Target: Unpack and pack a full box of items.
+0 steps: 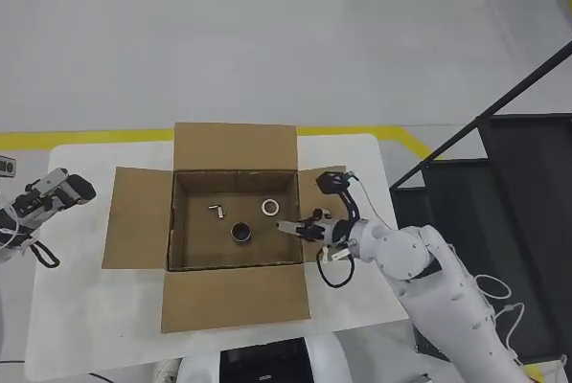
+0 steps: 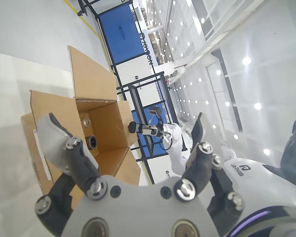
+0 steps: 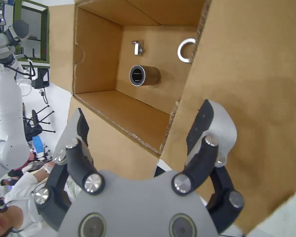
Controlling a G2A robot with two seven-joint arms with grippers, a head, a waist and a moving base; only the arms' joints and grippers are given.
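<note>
Container: 1 cardboard box [image 1: 235, 148], mid-table [image 1: 94, 297], all 4 flaps folded out.

Contents on the box floor, 3 items, none touching:
- 1 metal cylinder [image 1: 240, 232], standing on end near the floor's centre, toward 6 o'clock; its open dark bore shows in the right wrist view [image 3: 145, 75].
- 1 metal ring [image 1: 269, 206], lying flat at 2 o'clock, close to the 3 o'clock wall.
- 1 small L-shaped bracket [image 1: 216, 207], at 10 o'clock.

Grippers, 2:
- Right gripper [image 1: 287, 228] is at the box's 3 o'clock rim, tips pointing in over the edge. Fingers spread wide, nothing between them.
- Left gripper [image 1: 75, 187] is at 9 o'clock, well clear of the box beyond the 9 o'clock flap. Fingers [image 2: 51, 134] spread wide, nothing held.
</note>
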